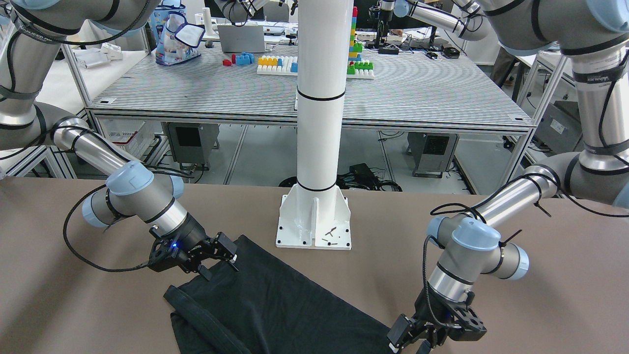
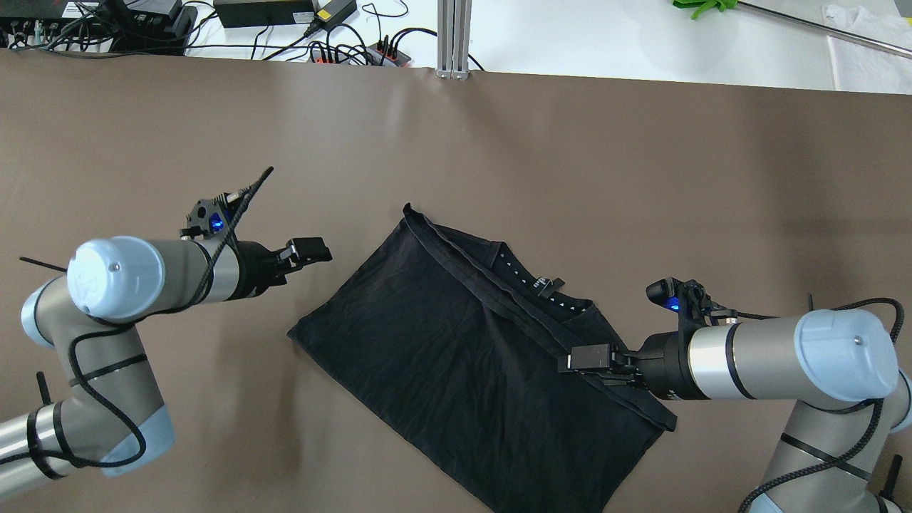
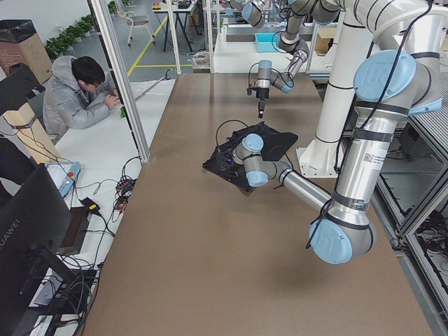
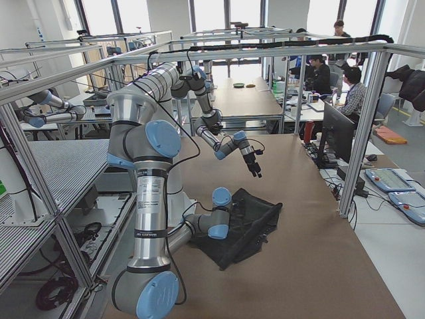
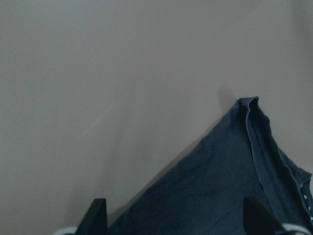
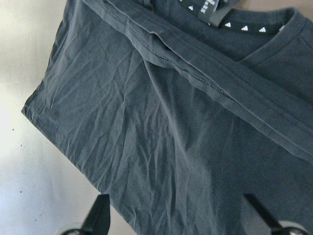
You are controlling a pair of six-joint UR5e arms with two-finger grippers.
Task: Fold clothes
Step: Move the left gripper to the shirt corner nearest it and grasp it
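Observation:
The clothes (image 2: 463,356) are one black garment lying flat and askew on the brown table (image 2: 499,128), folded over with the collar (image 2: 543,286) showing. My right gripper (image 2: 581,360) hovers open over the garment's hemmed edge near the collar. The right wrist view shows its fingertips (image 6: 100,215) spread wide above wrinkled cloth (image 6: 161,122), holding nothing. My left gripper (image 2: 313,255) is open beside the garment's left corner, over bare table. In the left wrist view its fingertips (image 5: 98,215) stand apart with the cloth's edge (image 5: 234,171) below them. The front view shows both grippers (image 1: 223,258) (image 1: 410,339) at opposite corners.
The white pole's base plate (image 1: 314,221) stands on the table just behind the garment (image 1: 275,300). Cables and power bricks (image 2: 271,14) lie beyond the far table edge. A seated person (image 3: 77,94) is off to the table's side. My other arm (image 3: 262,84) hangs over the table farther along.

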